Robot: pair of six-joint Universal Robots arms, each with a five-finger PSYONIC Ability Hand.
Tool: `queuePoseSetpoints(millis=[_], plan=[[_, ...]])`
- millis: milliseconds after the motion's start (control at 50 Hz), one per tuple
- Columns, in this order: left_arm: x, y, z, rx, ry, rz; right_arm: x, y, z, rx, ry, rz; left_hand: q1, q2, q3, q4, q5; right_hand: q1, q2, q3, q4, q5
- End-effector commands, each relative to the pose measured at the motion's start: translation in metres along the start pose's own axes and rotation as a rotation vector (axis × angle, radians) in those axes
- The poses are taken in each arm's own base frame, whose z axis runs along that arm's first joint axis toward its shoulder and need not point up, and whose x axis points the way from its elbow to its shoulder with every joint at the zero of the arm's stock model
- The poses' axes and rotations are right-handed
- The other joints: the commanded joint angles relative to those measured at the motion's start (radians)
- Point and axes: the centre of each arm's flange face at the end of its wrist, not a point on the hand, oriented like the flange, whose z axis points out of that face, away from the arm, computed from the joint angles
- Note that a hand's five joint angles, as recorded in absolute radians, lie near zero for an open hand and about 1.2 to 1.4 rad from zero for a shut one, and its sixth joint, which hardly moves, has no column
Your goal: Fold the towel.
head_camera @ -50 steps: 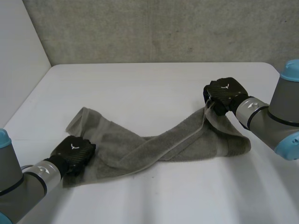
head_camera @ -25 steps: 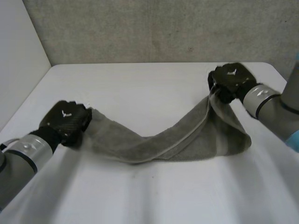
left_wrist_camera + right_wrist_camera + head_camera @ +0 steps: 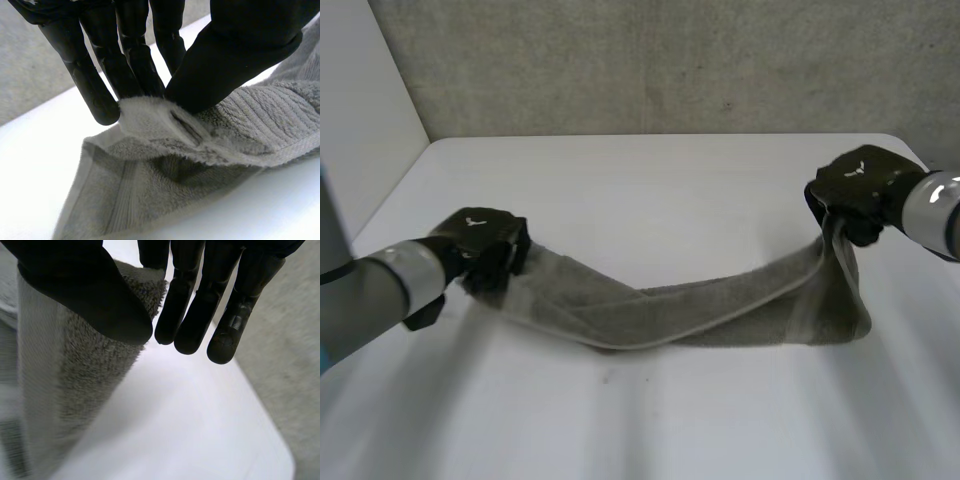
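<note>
White table (image 3: 640, 190), towel (image 3: 700, 315) stretched sideways, middle sagging

No legible text, numbers or labels. A small white emblem without lettering sits on the back of the left hand (image 3: 480, 238) and the right hand (image 3: 861, 183).

The grey terry towel (image 3: 720, 315) hangs between my left hand (image 3: 480, 245) and my right hand (image 3: 860, 185), one end pinched in each. It is bunched lengthwise into a narrow band, its middle sagging onto the white table (image 3: 650, 200).
</note>
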Motion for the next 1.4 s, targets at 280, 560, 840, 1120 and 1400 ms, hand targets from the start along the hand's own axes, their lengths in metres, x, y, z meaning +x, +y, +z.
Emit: queuePoseSetpoints(millis=[280, 560, 840, 1120, 1400], plan=[[-0.089, -0.244, 0.009, 1.055, -0.332, -0.07, 0.129, -0.129, 0.016, 0.976, 0.751, -0.148, 0.23, 0.177, 0.179, 0.173, 0.194, 0.003, 0.179, 0.181, 0.179, 0.187], [-0.086, -0.152, 0.051, 0.734, -0.326, -0.192, 0.063, -0.065, 0.047, 0.704, 0.343, 0.004, 0.23, 0.177, 0.179, 0.173, 0.194, 0.003, 0.179, 0.181, 0.179, 0.187], [-0.033, 0.025, 0.08, 0.2, -0.145, -0.181, -0.04, 0.041, 0.088, 0.432, -0.017, 0.164, 0.23, 0.177, 0.179, 0.173, 0.194, 0.003, 0.179, 0.181, 0.179, 0.187], [-0.022, 0.016, 0.05, 0.189, -0.151, -0.073, -0.052, 0.066, 0.071, 0.244, -0.038, 0.267, 0.23, 0.177, 0.179, 0.173, 0.194, -0.743, -0.567, -0.564, -0.567, -0.559], [-0.024, -0.003, 0.036, 0.243, -0.167, -0.087, -0.044, 0.063, 0.046, 0.096, -0.002, 0.462, 0.23, 0.177, 0.179, 0.173, 0.194, -1.038, -0.862, -0.86, -0.862, -0.854]])
